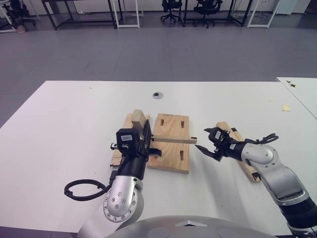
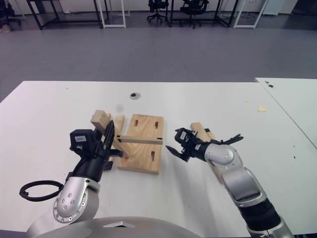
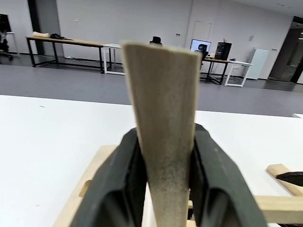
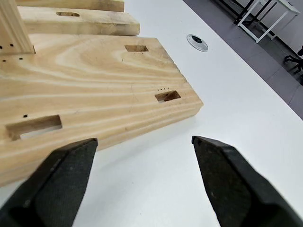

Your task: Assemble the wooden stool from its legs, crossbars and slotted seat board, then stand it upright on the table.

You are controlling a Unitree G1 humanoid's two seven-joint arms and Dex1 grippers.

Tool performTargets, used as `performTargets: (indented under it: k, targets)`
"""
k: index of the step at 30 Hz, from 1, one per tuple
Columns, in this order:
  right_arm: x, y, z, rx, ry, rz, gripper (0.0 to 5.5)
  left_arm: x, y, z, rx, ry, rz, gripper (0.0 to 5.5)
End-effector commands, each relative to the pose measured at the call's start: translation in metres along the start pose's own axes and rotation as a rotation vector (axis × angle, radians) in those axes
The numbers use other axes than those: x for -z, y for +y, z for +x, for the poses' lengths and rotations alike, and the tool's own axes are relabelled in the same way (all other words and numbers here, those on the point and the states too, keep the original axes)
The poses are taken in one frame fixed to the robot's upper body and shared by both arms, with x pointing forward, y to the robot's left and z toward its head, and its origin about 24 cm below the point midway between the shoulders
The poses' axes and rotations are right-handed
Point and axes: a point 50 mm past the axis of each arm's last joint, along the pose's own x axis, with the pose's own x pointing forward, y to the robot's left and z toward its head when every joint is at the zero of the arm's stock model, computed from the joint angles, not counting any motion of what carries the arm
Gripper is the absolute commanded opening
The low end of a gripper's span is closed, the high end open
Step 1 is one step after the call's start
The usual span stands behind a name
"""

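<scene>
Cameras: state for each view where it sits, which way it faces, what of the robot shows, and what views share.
Left eye view: on the head, facing forward and down at the table; both arms show, left gripper shut on a leg, right gripper open by the seat board.
Right eye view: its stereo twin, same scene.
Left wrist view: left wrist, looking along its jaws, clamped on the leg.
Right wrist view: right wrist, looking between open jaws at the seat board.

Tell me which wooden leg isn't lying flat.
The leg clamped in the left gripper, tilted up at the seat board's left edge; the other three lie flat.
</scene>
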Motion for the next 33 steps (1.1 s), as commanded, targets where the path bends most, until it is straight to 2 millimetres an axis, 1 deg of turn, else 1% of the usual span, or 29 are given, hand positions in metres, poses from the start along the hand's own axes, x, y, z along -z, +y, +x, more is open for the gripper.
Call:
performTargets:
  k: [1,2,3,7,9,11,13,15,17,19,21,22,24,25,26,27,29,30,32,33]
  targets:
    - [-0.005,0.002,0.003,0.027,-0.049,0.02,3.73,-0.003,-0.012,0.008,0.045,-0.055,-0.059,1.01]
    - [-0.006,0.001,0.003,0.033,-0.056,0.026,3.73,-0.005,-0.011,0.008,0.043,-0.068,-0.069,1.01]
    - [-0.006,-0.001,0.004,0.041,-0.058,0.03,3.73,-0.007,-0.011,0.009,0.046,-0.081,-0.074,1.38]
    - [0.003,-0.002,0.007,0.098,-0.018,0.088,3.73,-0.013,-0.01,0.011,0.103,-0.125,-0.102,2.11]
    - [0.014,-0.006,0.006,0.196,0.033,0.166,3.73,-0.021,-0.002,0.011,0.148,-0.157,-0.102,2.39]
    - [0.028,-0.005,0.006,0.284,0.08,0.227,3.73,-0.034,0.01,0.014,0.206,-0.213,-0.085,2.77]
    - [0.038,-0.002,0.012,0.341,0.116,0.279,3.73,-0.048,0.02,0.018,0.262,-0.277,-0.082,3.14]
    - [0.048,-0.001,0.016,0.393,0.152,0.344,3.73,-0.057,0.025,0.019,0.323,-0.311,-0.106,3.45]
    - [0.052,-0.003,0.019,0.426,0.157,0.367,3.73,-0.068,0.039,0.02,0.334,-0.357,-0.155,3.68]
    - [0.05,-0.006,0.022,0.45,0.133,0.368,3.73,-0.082,0.064,0.026,0.268,-0.418,-0.235,4.05]
    - [0.048,-0.009,0.025,0.467,0.104,0.362,3.73,-0.087,0.08,0.031,0.212,-0.433,-0.304,4.42]
    - [0.046,-0.011,0.025,0.475,0.087,0.357,3.73,-0.085,0.087,0.035,0.189,-0.415,-0.312,4.42]
    - [0.042,-0.016,0.027,0.486,0.056,0.34,3.73,-0.069,0.098,0.044,0.148,-0.299,-0.231,4.42]
    - [0.041,-0.018,0.026,0.493,0.05,0.335,3.73,-0.057,0.103,0.047,0.134,-0.22,-0.151,4.42]
    - [0.041,-0.02,0.026,0.494,0.046,0.327,3.73,-0.038,0.106,0.047,0.133,-0.106,-0.113,4.42]
    - [0.041,-0.022,0.027,0.492,0.045,0.321,3.73,-0.023,0.109,0.044,0.133,-0.033,-0.077,4.42]
    - [0.043,-0.025,0.025,0.496,0.05,0.309,3.73,0.012,0.106,0.034,0.177,0.157,-0.068,4.42]
    - [0.044,-0.026,0.024,0.497,0.054,0.304,3.73,0.026,0.103,0.029,0.204,0.239,-0.068,4.42]
    - [0.046,-0.025,0.022,0.496,0.064,0.301,3.73,0.049,0.094,0.019,0.233,0.378,-0.069,4.42]
    - [0.047,-0.025,0.023,0.491,0.069,0.299,3.73,0.058,0.09,0.015,0.239,0.427,-0.065,4.42]
